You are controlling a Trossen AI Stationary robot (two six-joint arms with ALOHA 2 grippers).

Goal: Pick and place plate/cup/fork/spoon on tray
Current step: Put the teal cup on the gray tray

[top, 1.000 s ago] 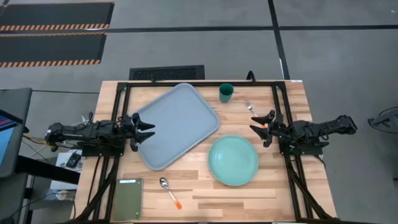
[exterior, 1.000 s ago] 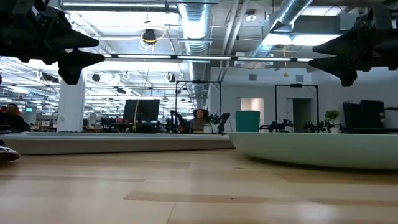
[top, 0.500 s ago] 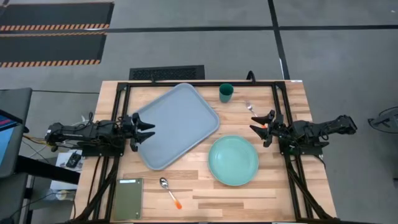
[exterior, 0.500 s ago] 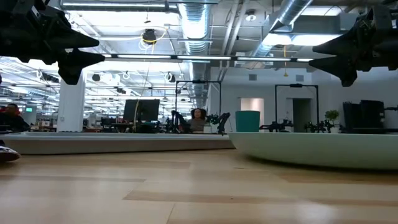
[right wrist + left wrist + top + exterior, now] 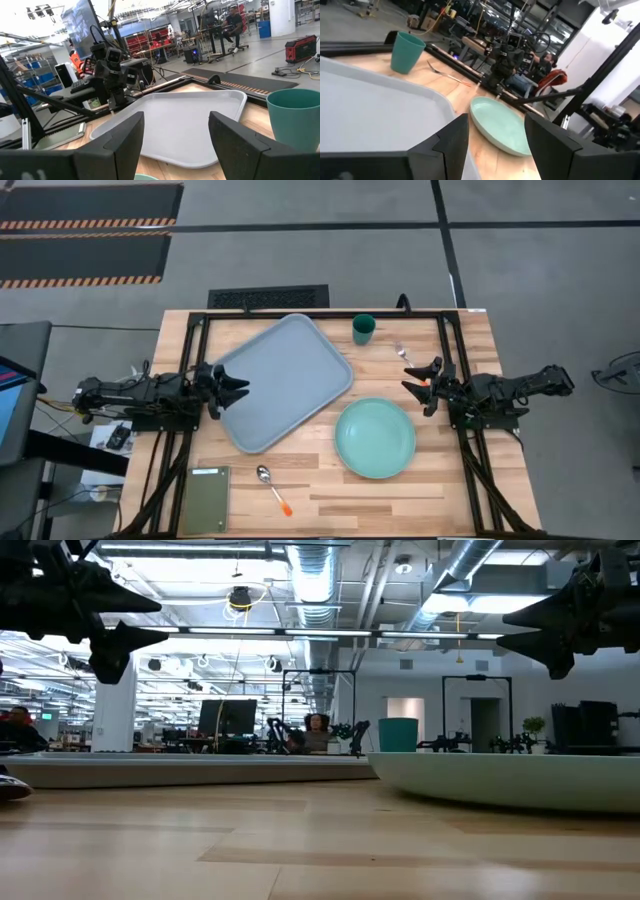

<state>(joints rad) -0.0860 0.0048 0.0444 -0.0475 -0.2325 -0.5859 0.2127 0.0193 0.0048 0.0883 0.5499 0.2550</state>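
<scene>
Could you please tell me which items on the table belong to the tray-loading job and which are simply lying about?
Job items:
- large grey-blue rectangular tray
- round mint-green plate
- small dark green cup
- silver fork with orange handle end
- silver spoon with orange handle end

Lying about:
- flat dark olive-green rectangle

A grey concrete floor fills the upper half of the high view, with black hazard-striped mats at upper left. In the low view, ceiling ducts and strip lights run overhead, a white column stands at left, and monitors sit at centre.
</scene>
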